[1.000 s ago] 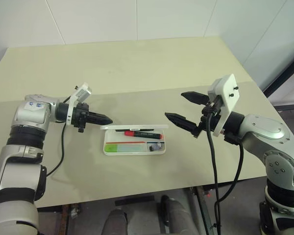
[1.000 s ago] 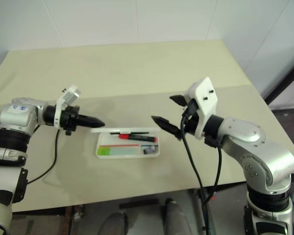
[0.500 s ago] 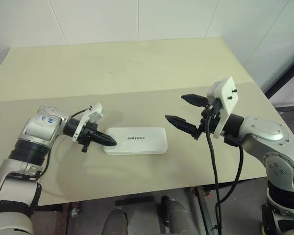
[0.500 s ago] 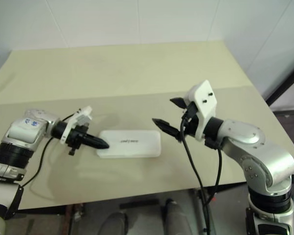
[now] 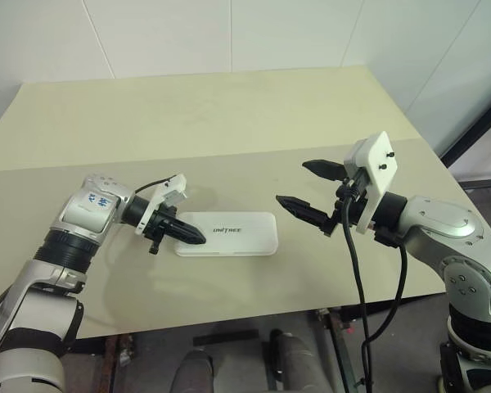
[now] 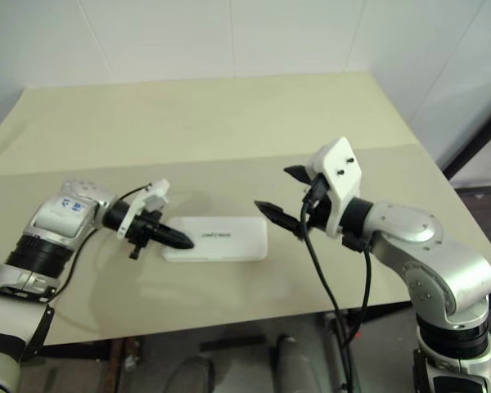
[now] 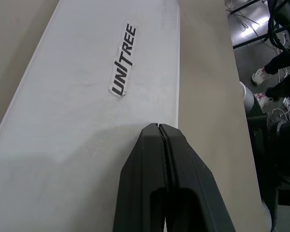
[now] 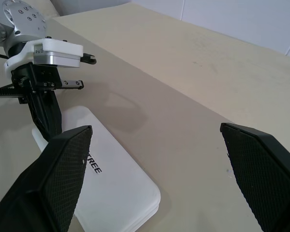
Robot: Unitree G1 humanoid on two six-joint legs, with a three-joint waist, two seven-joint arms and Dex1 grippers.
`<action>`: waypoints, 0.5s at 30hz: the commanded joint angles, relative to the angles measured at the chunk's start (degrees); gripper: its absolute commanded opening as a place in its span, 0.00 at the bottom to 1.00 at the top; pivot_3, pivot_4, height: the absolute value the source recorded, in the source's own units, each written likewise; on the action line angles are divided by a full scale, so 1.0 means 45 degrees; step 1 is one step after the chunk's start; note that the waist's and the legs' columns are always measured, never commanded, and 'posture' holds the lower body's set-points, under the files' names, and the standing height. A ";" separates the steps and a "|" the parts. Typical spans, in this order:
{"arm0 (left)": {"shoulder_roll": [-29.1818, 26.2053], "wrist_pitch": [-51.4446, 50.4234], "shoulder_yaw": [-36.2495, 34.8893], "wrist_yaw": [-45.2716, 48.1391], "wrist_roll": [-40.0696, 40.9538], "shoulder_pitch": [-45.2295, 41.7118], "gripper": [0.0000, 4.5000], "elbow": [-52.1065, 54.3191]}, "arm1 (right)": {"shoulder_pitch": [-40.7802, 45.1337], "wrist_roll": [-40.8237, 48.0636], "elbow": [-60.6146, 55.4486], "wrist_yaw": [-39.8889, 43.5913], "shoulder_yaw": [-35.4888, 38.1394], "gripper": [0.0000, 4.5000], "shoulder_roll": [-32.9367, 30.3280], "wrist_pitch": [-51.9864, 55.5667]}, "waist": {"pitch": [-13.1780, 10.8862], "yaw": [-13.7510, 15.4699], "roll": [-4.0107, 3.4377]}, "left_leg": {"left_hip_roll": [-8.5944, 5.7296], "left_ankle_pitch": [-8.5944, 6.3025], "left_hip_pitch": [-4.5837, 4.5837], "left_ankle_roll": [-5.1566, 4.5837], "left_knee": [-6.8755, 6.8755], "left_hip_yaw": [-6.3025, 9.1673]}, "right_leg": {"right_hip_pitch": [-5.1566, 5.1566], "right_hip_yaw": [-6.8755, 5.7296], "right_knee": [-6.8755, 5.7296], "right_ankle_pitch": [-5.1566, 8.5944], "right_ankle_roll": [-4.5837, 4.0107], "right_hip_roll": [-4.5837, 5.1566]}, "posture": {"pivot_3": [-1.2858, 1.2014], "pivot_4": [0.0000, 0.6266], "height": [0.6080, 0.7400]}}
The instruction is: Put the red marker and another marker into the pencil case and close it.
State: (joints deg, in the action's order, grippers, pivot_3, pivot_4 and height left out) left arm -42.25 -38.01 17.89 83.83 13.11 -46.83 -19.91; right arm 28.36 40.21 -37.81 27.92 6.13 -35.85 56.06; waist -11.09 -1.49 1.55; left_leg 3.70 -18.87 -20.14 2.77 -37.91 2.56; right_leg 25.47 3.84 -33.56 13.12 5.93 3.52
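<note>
I'm pressing the pinched-shut, empty left gripper (image 5: 195, 237) on the pencil case (image 5: 237, 235) lid; off-centre pushing risks it sliding, right gripper (image 5: 309, 190) gaping empty.

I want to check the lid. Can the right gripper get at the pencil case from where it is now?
Probably yes. The right gripper hangs open above the table, just off the right end of the closed pencil case, with nothing between them. The shut left gripper is at the case's other end, out of its way.
</note>
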 commanded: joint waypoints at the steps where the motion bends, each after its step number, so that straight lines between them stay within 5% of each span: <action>1: 0.0631 0.0079 -0.0863 -0.0723 0.0478 0.0066 0.01 0.0322 | -0.0004 -0.0042 -0.0441 -0.0094 0.0201 1.00 -0.0198 -0.0324 | -0.0002 0.0004 0.0003 | 0.0000 0.0003 -0.0008 -0.0005 -0.0009 0.0005 | 0.0000 0.0000 0.0002 -0.0001 0.0001 -0.0001 | 0.52 0.24 1.00; 5: 0.1870 0.0881 -0.3186 -0.1490 0.2118 0.0131 0.01 0.0419 | -0.0100 -0.0058 -0.0439 -0.0023 0.0183 1.00 -0.0320 -0.0322 | -0.0004 -0.0013 0.0007 | 0.0001 0.0004 -0.0019 -0.0006 -0.0018 0.0008 | 0.0005 0.0002 0.0003 -0.0005 0.0009 -0.0005 | 0.52 0.24 1.00; 10: 0.3425 0.4478 -0.5543 -0.3030 0.2855 0.0666 0.01 0.0468 | -0.0396 -0.0128 -0.0387 0.0294 0.0040 1.00 -0.0713 -0.0455 | -0.0004 -0.0017 0.0007 | 0.0001 -0.0010 -0.0009 -0.0029 -0.0008 0.0008 | 0.0006 0.0000 -0.0008 -0.0073 0.0128 -0.0004 | 0.52 0.24 1.00; 15: 0.3820 0.7751 -0.5293 -0.2964 0.1857 0.0439 0.01 -0.1310 | -0.0902 -0.0458 -0.0035 0.1103 -0.0283 1.00 -0.1454 -0.0847 | -0.0004 0.0012 0.0007 | -0.0002 -0.0016 -0.0017 -0.0039 -0.0006 0.0007 | 0.0006 -0.0004 0.0024 -0.0126 0.0221 -0.0002 | 0.52 0.24 1.00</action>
State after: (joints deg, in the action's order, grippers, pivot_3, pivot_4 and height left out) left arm -25.24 -7.11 -5.78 70.23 22.51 -43.71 -24.64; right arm 24.05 38.81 -37.56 31.53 4.69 -41.36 53.94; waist -11.11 -1.44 1.58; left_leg 3.69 -18.94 -20.22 2.59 -37.94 2.59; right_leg 25.50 3.83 -33.43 12.56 6.91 3.51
